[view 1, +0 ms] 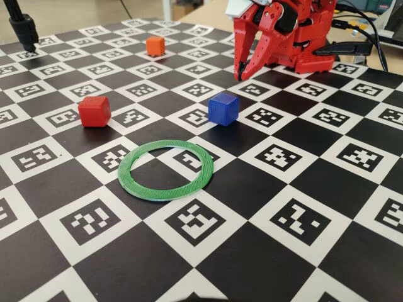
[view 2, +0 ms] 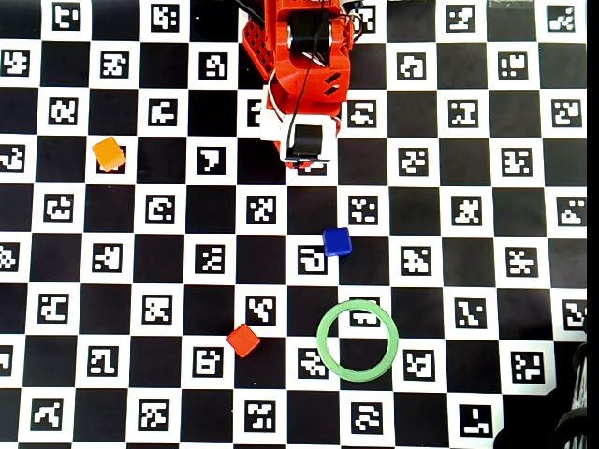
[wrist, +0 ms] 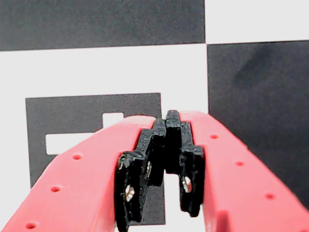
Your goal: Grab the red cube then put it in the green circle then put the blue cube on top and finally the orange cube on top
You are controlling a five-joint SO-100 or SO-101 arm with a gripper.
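Pincer (view 1: pixel 239 77) tips are sitting together, gripping nothing, near the arm's base. In the overhead view, the small matte red plastic cube (view 2: pixel 243 340) is lying well apart toward seven o'clock, left of the thin green ring (view 2: pixel 357 340).

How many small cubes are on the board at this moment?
3. In the overhead view: the orange cube at far left, the blue cube above the green circle, the red cube left of it. None seems hidden.
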